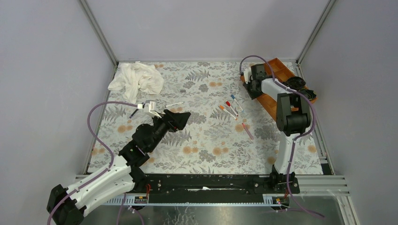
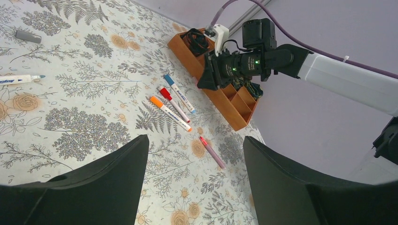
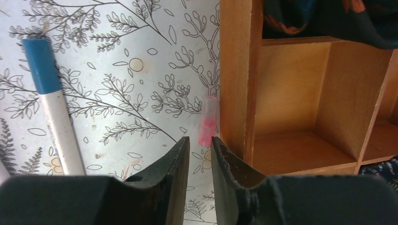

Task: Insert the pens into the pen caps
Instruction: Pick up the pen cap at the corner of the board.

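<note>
Right gripper [image 3: 200,139]: fingers a slit apart, empty; pink cap [image 3: 208,121] at their twelve o'clock hugs tray wall [image 3: 236,70], which may block one finger and flick it away; left gripper [image 2: 195,139] fingers wide apart, empty.

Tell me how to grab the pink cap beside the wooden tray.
Probably pinch the pink cap across its middle, coming from straight above with the right claw. It lies flat along the wooden tray wall, so there is little room on that side; nudging it clear first may help.

White cloth [image 1: 136,79], probably; wooden tray [image 1: 283,69].
</note>
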Controlling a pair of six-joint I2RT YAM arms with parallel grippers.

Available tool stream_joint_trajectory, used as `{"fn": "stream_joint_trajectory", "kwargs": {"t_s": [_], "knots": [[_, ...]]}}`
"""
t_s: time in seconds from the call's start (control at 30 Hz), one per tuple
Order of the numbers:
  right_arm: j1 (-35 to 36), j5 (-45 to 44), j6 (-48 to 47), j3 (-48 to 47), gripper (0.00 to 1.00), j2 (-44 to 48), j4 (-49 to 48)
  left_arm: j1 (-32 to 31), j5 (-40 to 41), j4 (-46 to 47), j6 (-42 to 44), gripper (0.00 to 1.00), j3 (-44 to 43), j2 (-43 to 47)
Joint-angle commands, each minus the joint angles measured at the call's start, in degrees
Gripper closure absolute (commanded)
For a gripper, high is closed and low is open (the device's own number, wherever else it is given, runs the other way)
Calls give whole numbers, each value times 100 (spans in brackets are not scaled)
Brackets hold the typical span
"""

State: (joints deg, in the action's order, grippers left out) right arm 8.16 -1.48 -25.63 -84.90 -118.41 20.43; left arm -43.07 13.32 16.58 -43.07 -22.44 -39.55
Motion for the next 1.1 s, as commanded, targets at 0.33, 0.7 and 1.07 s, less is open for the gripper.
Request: {"fn": "stream_joint_trajectory", "kwargs": {"t_s": [0.33, 0.7, 1.07], "knots": [[93, -178, 217, -255, 67, -366, -39, 1, 61, 3, 80, 19, 82, 114], [85, 22, 328, -77, 86, -265, -169, -1, -87, 148, -40, 19, 137, 120], [2, 1809, 522, 1604, 89, 2017, -638, 0, -1597, 2607, -828, 18, 894, -589]]}}
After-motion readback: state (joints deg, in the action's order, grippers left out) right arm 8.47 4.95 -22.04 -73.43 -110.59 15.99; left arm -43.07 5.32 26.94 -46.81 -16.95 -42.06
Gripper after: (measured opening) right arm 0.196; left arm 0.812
